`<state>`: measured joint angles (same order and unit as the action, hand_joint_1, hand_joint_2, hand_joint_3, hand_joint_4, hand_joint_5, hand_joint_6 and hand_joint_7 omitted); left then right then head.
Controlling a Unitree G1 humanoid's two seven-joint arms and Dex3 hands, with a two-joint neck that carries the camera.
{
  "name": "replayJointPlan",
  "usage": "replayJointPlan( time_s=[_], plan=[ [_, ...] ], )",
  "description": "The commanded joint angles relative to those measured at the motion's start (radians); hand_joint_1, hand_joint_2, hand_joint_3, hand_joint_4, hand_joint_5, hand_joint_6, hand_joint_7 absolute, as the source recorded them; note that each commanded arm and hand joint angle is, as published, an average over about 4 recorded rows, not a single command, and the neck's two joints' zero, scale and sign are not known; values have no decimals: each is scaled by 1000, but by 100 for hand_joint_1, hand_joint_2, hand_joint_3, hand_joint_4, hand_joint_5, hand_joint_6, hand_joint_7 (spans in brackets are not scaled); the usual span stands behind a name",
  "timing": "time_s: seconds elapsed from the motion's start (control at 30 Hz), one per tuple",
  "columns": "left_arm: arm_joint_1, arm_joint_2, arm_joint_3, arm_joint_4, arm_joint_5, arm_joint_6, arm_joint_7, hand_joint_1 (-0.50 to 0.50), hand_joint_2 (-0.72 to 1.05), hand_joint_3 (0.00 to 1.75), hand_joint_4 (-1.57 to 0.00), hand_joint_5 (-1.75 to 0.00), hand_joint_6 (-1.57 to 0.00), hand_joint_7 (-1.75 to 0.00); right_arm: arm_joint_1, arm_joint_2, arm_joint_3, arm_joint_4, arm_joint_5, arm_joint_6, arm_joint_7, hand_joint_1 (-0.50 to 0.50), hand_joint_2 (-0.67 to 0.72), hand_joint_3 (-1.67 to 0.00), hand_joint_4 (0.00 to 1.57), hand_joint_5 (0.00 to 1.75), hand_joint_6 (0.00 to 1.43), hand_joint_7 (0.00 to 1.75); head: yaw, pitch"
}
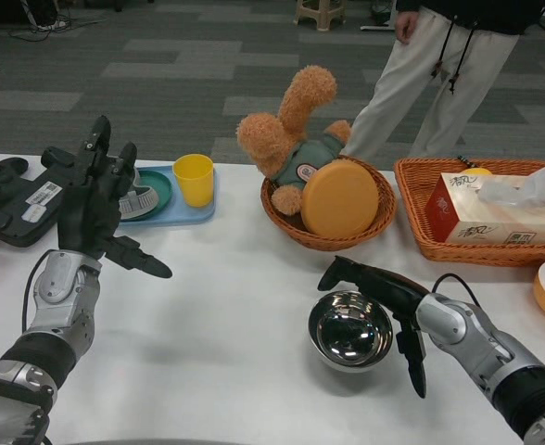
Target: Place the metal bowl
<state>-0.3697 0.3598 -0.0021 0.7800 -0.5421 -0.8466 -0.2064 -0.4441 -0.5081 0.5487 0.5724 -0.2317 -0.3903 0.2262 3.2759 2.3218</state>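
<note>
The shiny metal bowl (350, 331) stands upright on the white table (235, 315), right of centre and near the front. My right hand (398, 301) lies against its right rim. The fingers reach round the far side and the thumb points down at the near right. I see no firm grip on the bowl. My left hand (92, 199) is raised over the table's left part, fingers spread, holding nothing.
A round wicker basket (379, 225) behind the bowl holds a plush rabbit (286, 130) and an orange disc (339, 199). A rectangular basket (421, 232) with a tissue box (495, 209) stands right. A blue tray (184, 211) with a yellow cup (195, 178), a black controller (8, 199) and a standing person (439, 74) are behind.
</note>
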Motion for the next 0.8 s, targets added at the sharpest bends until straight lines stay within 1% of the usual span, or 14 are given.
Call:
replayJointPlan(
  time_s=[0.03,0.07,0.13,0.2,0.23,0.3,0.5,0.63,0.7,0.8],
  plan=[
    [14,6,4,-5,-9,-6,5,-50,-28,9,-15,0,0,0,17,0,-10,7,40,10,4,-46,72,0,0,0,0,96,2,-3],
    [14,6,4,-5,-9,-6,5,-50,-28,9,-15,0,0,0,19,0,-10,7,54,10,4,-46,72,0,0,0,0,89,3,-4],
    [14,6,4,-5,-9,-6,5,-50,-28,9,-15,0,0,0,25,0,-8,4,84,11,4,-46,72,0,0,0,0,65,3,-5],
    [14,5,4,-5,-9,-6,5,-50,-28,9,-15,0,0,0,31,0,-10,-3,107,15,5,-45,72,0,0,0,0,49,4,-5],
    [14,5,4,-5,-9,-6,5,-50,-28,9,-15,0,0,0,35,0,-13,-11,114,16,7,-44,72,0,0,0,0,45,5,-6],
    [14,5,4,-5,-9,-6,5,-50,-28,9,-15,0,0,0,40,-1,-20,-23,124,18,8,-42,72,0,0,0,0,42,6,-7],
    [14,6,4,-5,-9,-9,5,-50,-28,9,-15,0,0,0,71,0,-70,-85,132,20,9,-42,72,0,0,0,0,28,11,-8],
    [14,7,6,-7,-9,-9,5,-50,-28,9,-15,0,0,0,109,2,-140,-194,117,56,17,-42,72,0,0,0,0,28,11,-6],
    [14,8,7,-7,-9,-9,5,-50,-28,9,-15,0,0,0,130,4,-189,-268,94,75,27,-42,72,0,0,0,0,28,11,-2],
    [14,9,8,-6,-12,-9,5,-50,-28,9,-15,0,0,0,149,9,-240,-347,69,92,35,-42,72,0,0,0,0,28,10,4]
  ],
)
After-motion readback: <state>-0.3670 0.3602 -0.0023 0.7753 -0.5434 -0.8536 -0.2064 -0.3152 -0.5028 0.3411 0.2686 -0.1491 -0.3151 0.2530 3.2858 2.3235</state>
